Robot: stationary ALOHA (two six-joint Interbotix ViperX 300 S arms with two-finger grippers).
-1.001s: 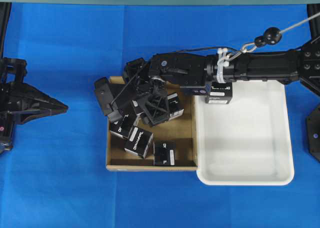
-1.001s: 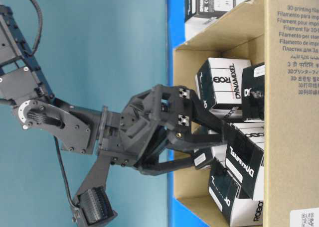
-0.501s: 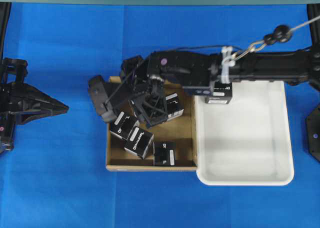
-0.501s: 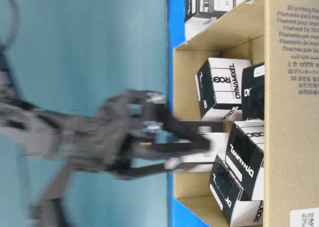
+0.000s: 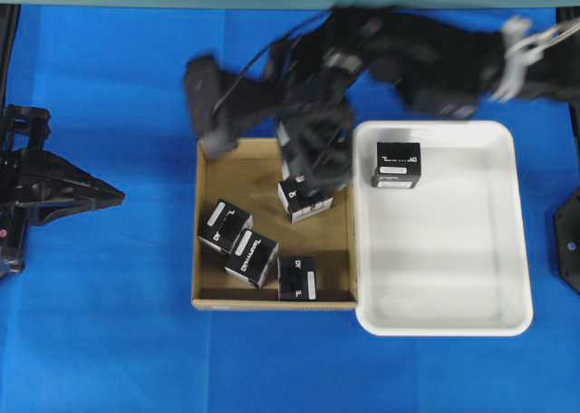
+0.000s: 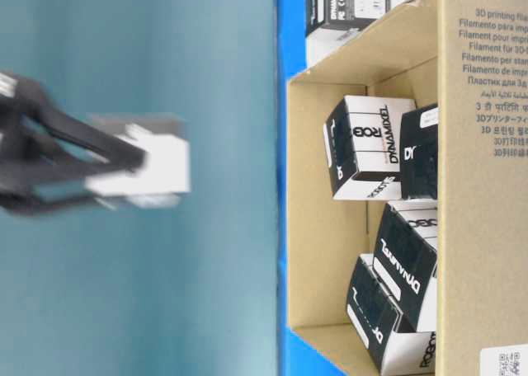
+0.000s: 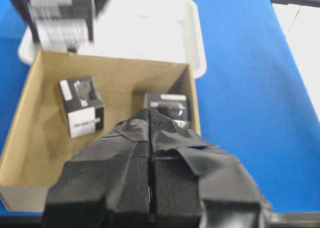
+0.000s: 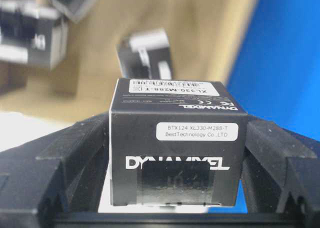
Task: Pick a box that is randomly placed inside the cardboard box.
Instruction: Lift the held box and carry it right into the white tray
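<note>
1. Surface: a blue cloth [image 5: 109, 322] covers the table; a teal wall fills the left of the table-level view.
2. Box [image 8: 175, 148]: held clear of the cardboard box [image 5: 210, 297], in the air. In the table-level view it shows as a blurred white-and-black block at centre left, well apart from the carton at right. One second ago the same view showed the fingers down inside the carton among the boxes; the lift has since taken place.
3. Right gripper [image 8: 175, 208]: jaws clamped on both side faces of the box, label facing the wrist camera. In the overhead view the arm is blurred at upper centre, above the carton's far wall.
4. Carton contents: four boxes remain, three in the lower left, one near the upper right.
5. Tray [image 5: 453, 318]: white, just right of the carton, holding one box in its upper left corner.
6. Left gripper [image 7: 150, 153]: jaws pressed together, holding nothing, parked at the left edge of the overhead view.
7. Assessment: the pick appears complete; the remaining step is probably transfer toward the tray.
</note>
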